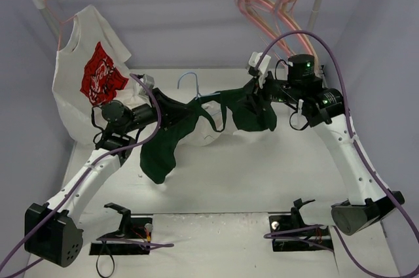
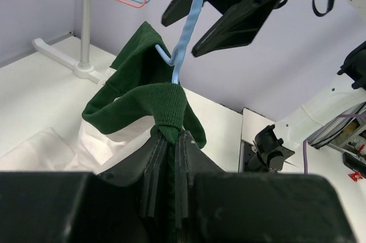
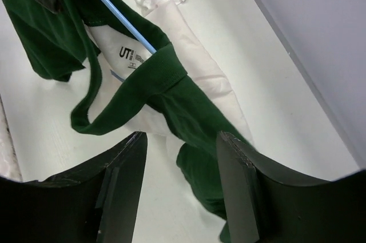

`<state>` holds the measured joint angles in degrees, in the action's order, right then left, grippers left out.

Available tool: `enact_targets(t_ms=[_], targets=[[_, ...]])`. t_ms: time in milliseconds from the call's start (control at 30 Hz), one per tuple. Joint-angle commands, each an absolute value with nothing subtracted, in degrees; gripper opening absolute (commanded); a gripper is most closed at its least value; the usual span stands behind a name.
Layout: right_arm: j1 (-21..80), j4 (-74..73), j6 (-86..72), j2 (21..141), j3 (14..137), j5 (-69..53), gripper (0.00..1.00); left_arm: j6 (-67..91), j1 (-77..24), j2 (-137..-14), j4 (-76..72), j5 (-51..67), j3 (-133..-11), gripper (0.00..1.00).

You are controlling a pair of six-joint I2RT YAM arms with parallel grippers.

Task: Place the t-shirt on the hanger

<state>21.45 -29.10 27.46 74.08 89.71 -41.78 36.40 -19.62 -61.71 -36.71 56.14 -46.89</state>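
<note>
The left gripper (image 2: 170, 137) is pinched tight on the green collar of the t-shirt (image 1: 160, 154), right where the wire of the blue hanger (image 1: 189, 81) runs into the neck. The right gripper (image 3: 182, 140) stands half wide and holds nothing, with a green sleeve lying below its gap. The shirt hangs over the table (image 1: 262, 180) between the 2 arms, its white body bunched on the tabletop.

I'd say the job now is pulling the far shoulder over the hanger's arm. The right gripper should take cloth near the shoulder seam, not the sleeve end, and draw outward with the left holding the collar steady.

The shirt is white with dark green sleeves and collar, neck label showing, limp and twisted.
</note>
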Motion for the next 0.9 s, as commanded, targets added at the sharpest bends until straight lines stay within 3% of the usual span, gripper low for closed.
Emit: enact_targets(t_ms=[0,600,867], targets=[[21.45,-26.38,34.71,75.58,89.04,-44.30,0.53,35.51,-19.95,-59.50,-42.28,57.57,-49.48,0.00],[21.53,-23.99,40.78,75.41,86.57,-45.87,0.52,32.69,-19.95,-60.21,-36.74,60.03,-53.17,0.00],[22.85,-22.51,40.87,76.73,83.94,-47.55,0.43,33.49,-20.04,-61.08,-36.21,62.14,-55.37,0.00]])
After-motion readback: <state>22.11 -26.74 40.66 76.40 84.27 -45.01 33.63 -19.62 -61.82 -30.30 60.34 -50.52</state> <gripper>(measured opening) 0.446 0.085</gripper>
